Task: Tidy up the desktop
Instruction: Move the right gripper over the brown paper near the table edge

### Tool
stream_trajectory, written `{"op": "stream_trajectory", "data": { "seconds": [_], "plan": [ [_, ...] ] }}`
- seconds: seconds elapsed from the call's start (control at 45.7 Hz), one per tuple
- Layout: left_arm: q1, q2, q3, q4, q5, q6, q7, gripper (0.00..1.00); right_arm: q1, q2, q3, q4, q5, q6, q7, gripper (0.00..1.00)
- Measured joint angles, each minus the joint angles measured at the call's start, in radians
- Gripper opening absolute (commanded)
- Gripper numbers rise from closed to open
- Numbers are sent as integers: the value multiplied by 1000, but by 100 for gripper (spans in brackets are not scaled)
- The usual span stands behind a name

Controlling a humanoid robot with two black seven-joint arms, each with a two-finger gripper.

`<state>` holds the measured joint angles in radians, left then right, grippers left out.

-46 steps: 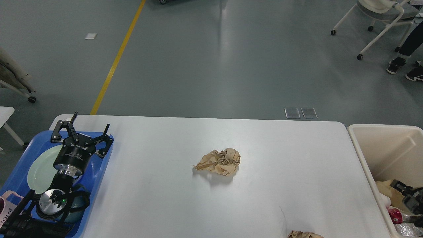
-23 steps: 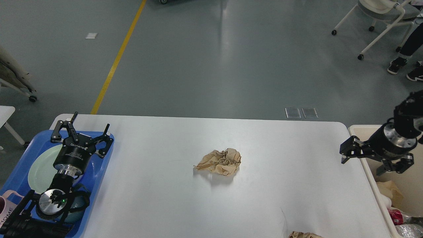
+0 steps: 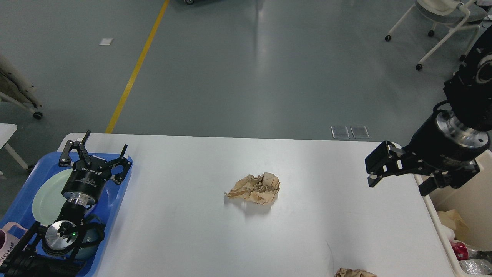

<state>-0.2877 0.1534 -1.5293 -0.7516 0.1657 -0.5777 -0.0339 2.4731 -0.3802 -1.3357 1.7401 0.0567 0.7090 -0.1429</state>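
Observation:
The white desktop (image 3: 184, 223) holds a crumpled brown paper ball (image 3: 254, 187) at its middle. A second crumpled brown paper (image 3: 353, 273) shows partly at the front edge. My left gripper (image 3: 106, 140) is open and empty, held over the far end of the blue tray (image 3: 120, 188) at the left. My right gripper (image 3: 398, 184) is open and empty. It hangs above the desktop's right edge, beside the beige bin (image 3: 430, 209), well to the right of the middle paper ball.
The blue tray holds a pale green plate (image 3: 46, 196) and a pink cup (image 3: 7, 240). The beige bin holds brown paper and other rubbish. Rolling chairs and a person's feet (image 3: 461, 75) are on the floor far right.
My right arm has risen out of the bin and swung left, over the desktop's right edge. The left arm and both papers have not moved.

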Motion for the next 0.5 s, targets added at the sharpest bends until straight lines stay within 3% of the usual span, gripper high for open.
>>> {"op": "stream_trajectory", "data": {
  "seconds": [0.197,0.503],
  "plan": [
    [0,0,0,0,0,0,0,97,-6,28,-11,5,29,-33,2,100],
    [-1,0,0,0,0,0,0,97,-247,27,75,3,45,-40,6,100]
  ]
}}
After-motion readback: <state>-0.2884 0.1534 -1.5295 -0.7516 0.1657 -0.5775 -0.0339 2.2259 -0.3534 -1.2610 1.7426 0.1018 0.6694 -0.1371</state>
